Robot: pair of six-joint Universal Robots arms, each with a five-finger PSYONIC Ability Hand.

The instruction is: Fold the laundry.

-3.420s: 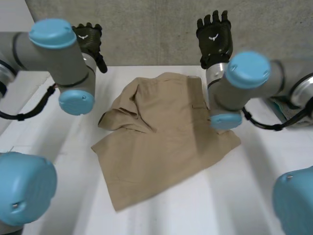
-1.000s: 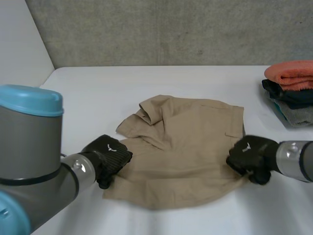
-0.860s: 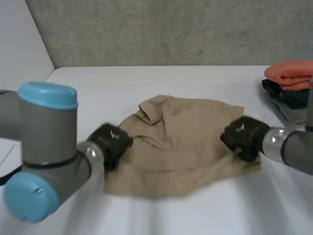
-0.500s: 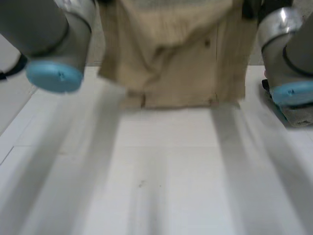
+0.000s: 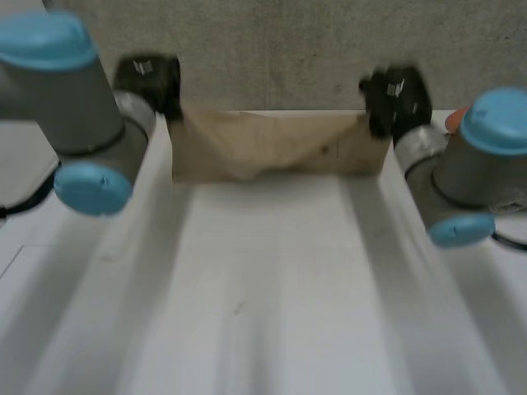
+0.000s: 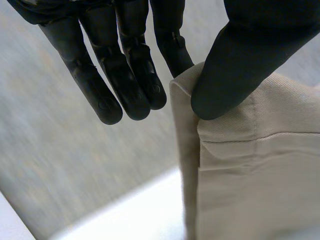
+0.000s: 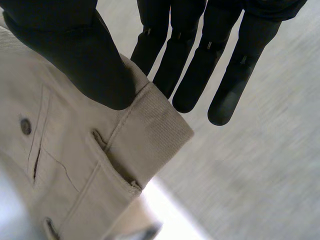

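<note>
Left hand pinches tan shorts corner, right hand pinches waistband corner; cloth stretched between, creased.

Probably a lab: bare concrete wall behind a plain white table.

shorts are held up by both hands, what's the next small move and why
Probably lower both hands together, drawing the tan shorts toward the near side so they lay flat. The left hand and right hand each pinch a top corner between thumb and fingers; the cloth hangs between them over the far part of the table, creased in the middle.
</note>
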